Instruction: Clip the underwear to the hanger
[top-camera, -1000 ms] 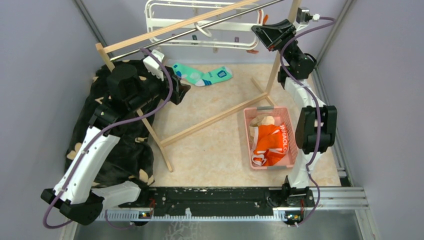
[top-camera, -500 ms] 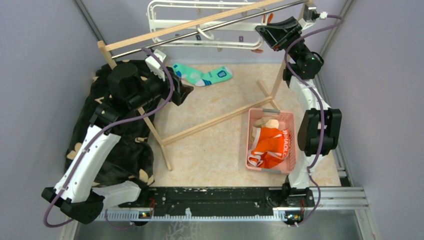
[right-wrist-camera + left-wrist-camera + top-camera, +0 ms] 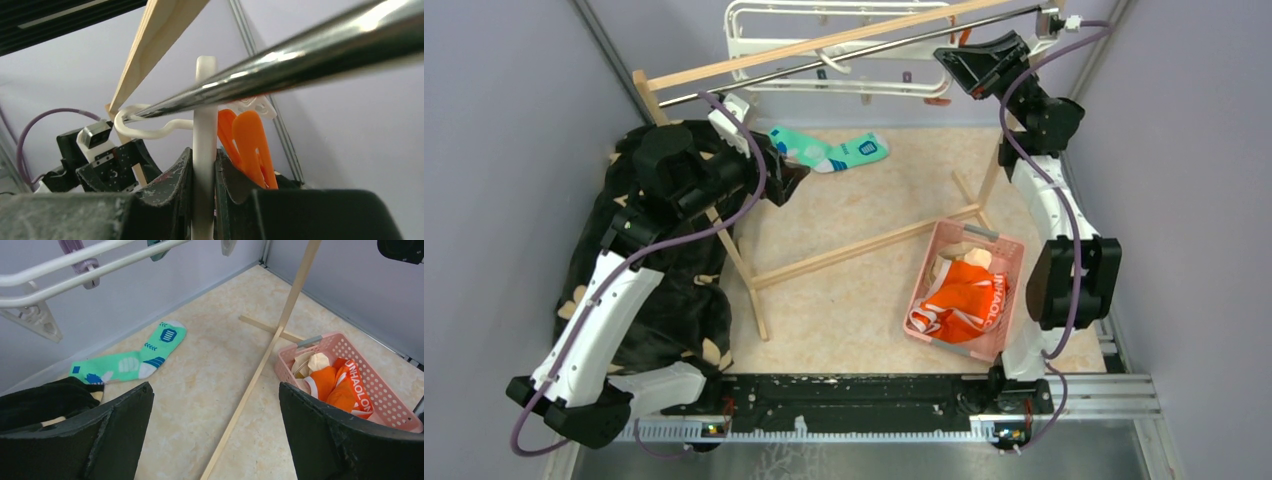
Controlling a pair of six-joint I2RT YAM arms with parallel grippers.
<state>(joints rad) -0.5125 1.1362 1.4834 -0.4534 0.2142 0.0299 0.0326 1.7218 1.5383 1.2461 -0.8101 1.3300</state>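
The orange underwear (image 3: pixel 964 298) lies bunched in a pink basket (image 3: pixel 1016 258) at the right front; the left wrist view shows the underwear (image 3: pixel 345 387) there too. The white hanger (image 3: pixel 742 45) hangs by its hook from the rack's metal bar at the back. My right gripper (image 3: pixel 954 60) is raised at the hanger's right end, shut on one white bar of the hanger (image 3: pixel 204 125), with an orange clip (image 3: pixel 250 145) right beside its fingers. My left gripper (image 3: pixel 789 180) hovers open above the floor near the sock, with nothing between its fingers (image 3: pixel 125 420).
A tall wooden rack (image 3: pixel 724 65) stands tilted across the floor, its base beam (image 3: pixel 854 250) reaching the basket. A teal sock (image 3: pixel 829 152) lies at the back. A black patterned blanket (image 3: pixel 654 300) covers the left side. A beige cloth (image 3: pixel 972 258) sits in the basket.
My right arm has moved a little to the right with the hanger. The rack shifted right with it, and its foot pushed the basket, which has turned and slid toward the front.
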